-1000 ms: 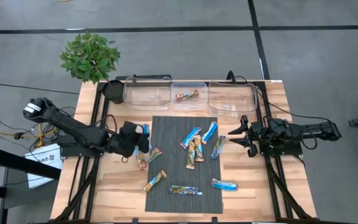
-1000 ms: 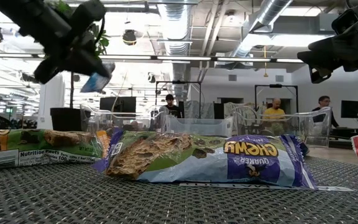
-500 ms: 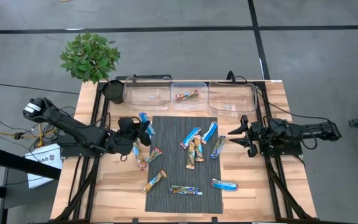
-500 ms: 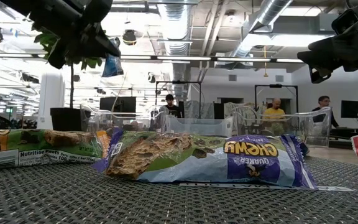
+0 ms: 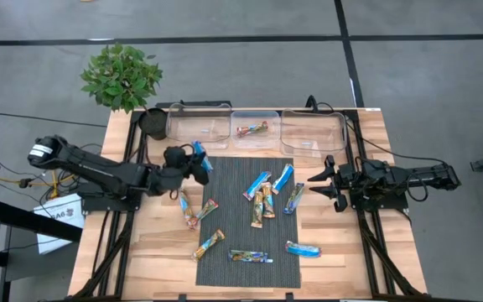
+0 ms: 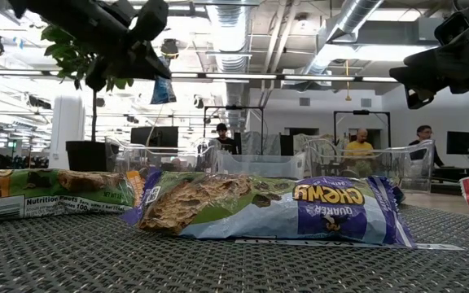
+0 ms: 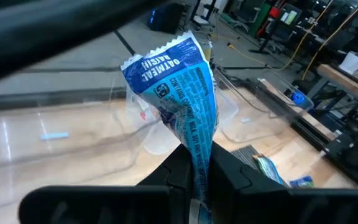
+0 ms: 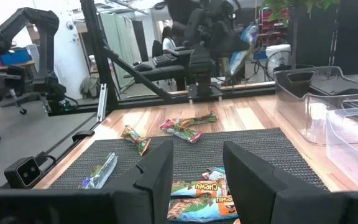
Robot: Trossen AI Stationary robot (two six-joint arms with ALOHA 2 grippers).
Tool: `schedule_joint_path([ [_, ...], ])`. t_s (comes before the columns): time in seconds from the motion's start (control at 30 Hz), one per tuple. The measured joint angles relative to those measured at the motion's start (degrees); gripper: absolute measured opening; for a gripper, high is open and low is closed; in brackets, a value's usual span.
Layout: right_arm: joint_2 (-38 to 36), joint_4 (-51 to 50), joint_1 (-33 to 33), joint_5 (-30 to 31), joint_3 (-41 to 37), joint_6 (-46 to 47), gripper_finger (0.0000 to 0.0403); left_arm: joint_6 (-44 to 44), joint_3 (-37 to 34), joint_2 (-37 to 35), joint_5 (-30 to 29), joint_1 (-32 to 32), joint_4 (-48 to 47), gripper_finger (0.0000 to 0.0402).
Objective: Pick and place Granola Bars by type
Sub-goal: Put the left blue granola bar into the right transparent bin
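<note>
Carrying a bright blue granola bar (image 5: pixel 198 153) in the left hand (image 5: pixel 193 161), pinched by its lower end between the fingers (image 7: pixel 180 163) so the crimped top stands free above them, over the far left corner of the dark mat (image 5: pixel 225 243) and just short of the left clear bin (image 5: pixel 198 124). Looks light and floppy: glossy film, likely slick, with a soft bar inside that could bend or swivel in so narrow a pinch. Better held across the middle of the body than by a crimped seam, which would fold.

Waiting with the right hand (image 5: pixel 324 183) part open, empty, above the counter (image 5: pixel 342 252) at the mat's right edge.

Lying loose on the mat: a cluster of granola bars (image 5: pixel 265 197) near the centre, others toward the front edge (image 5: pixel 249 256). One already in the middle bin (image 5: pixel 252 128). Right bin (image 5: pixel 313 130) apparently bare. Most of the sorting probably not yet done.
</note>
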Motion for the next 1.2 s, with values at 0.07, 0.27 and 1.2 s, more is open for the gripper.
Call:
schedule_joint_path([
  [0.07,0.0,0.0,0.0,0.0,0.0,0.0,0.0133,1.9,0.0,0.0,0.6,1.5,1.5,0.0027],
  [0.27,0.0,0.0,0.0,0.0,0.0,0.0,0.0134,4.8,0.0,0.0,2.2,5.1,3.9,0.0023],
  [1.2,0.0,0.0,0.0,0.0,0.0,0.0,0.0133,21.6,11.5,11.6,10.0,13.5,11.1,0.0023],
])
